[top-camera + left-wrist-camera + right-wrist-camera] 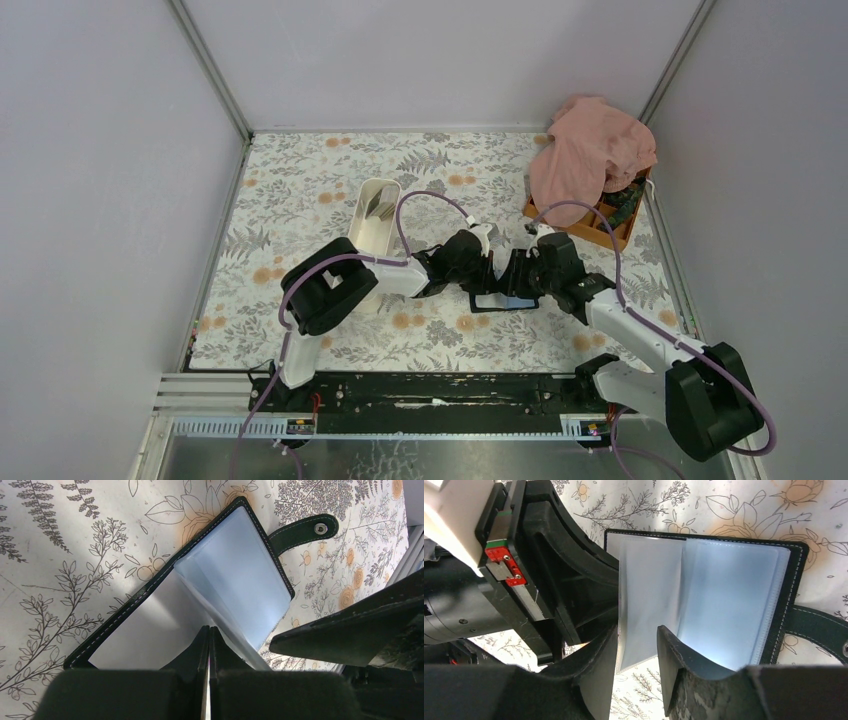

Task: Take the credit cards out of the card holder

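From above, the small flat black stitched card holder (505,300) barely shows mid-counter on the floral-print counter (300,190). A long white oblong tray (372,240) sits to its left with something grey and unreadable inside, and a crumpled pink cloth (592,152) slumps over an orange compartment box (600,230) far right. Left wrist now: the holder lies open, its glossy bluish-grey sleeves fanned, and the left gripper (208,632) presses its fingers tight together at a raised sleeve's edge, nipped or not I can't tell. Right wrist: the right gripper (636,635) has its fingers apart, straddling that upright translucent sleeve.
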Robot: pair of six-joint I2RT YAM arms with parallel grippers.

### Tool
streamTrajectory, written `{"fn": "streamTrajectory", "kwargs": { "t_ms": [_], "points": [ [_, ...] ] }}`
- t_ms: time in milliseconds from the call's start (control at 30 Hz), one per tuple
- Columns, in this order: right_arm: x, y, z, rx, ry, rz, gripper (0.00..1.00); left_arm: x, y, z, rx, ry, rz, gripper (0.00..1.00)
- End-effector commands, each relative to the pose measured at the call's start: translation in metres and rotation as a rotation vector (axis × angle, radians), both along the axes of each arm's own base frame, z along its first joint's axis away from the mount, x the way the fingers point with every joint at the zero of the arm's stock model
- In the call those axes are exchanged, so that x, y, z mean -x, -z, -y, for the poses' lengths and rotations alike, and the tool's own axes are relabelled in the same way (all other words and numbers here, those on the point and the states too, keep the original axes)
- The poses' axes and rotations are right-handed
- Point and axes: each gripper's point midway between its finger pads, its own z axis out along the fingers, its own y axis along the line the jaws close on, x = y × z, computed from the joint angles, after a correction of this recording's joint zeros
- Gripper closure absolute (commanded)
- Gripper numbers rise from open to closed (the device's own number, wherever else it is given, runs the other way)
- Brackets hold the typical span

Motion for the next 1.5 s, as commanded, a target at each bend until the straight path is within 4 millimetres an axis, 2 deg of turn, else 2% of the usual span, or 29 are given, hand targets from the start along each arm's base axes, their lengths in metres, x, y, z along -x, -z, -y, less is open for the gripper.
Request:
{"fn": "streamTrajectory", "kwargs": {
  "t_ms": [0,400,567,767,800,833,967,1167,1233,1300,1467],
  "points": [
    [-0.015,-0.016,0.008,0.039,0.057,0.069,0.58,-0.001,-0.003,0.002,0.015,0.006,0.025,1.0],
    [-0.017,-0.008,0.019,0.072,0.116,0.061,0.61,0.002,-0.002,-0.001,0.015,0.006,0.024,1.0],
    [-0.017,0.002,0.045,0.181,0.207,0.04,0.71,0.003,-0.005,-0.003,0.021,0.004,0.027,1.0],
    [-0.014,0.011,0.045,0.181,0.206,0.013,0.79,0.004,-0.008,-0.005,0.026,0.003,0.031,1.0],
    [-0.014,0.016,0.046,0.192,0.209,-0.002,0.99,0.006,-0.006,-0.006,0.027,0.001,0.03,1.0],
    [-0.014,0.017,0.046,0.19,0.207,-0.005,1.0,0.006,-0.007,-0.007,0.028,0.001,0.029,1.0],
    [-0.012,0.019,0.043,0.176,0.198,-0.011,1.0,0.007,-0.005,-0.008,0.028,0.001,0.029,1.0],
    [-0.014,0.006,0.033,0.097,0.186,0.016,1.0,0.008,-0.005,-0.008,0.035,0.004,0.027,1.0],
    [-0.015,0.005,0.038,0.118,0.205,0.023,0.85,0.008,-0.006,-0.009,0.037,0.002,0.027,1.0],
    [-0.016,0.009,0.047,0.167,0.225,0.023,0.75,0.009,-0.005,-0.01,0.036,0.001,0.026,1.0],
    [-0.016,0.017,0.06,0.244,0.254,0.0,0.75,0.01,-0.003,-0.011,0.034,-0.001,0.023,1.0]
  ]
}}
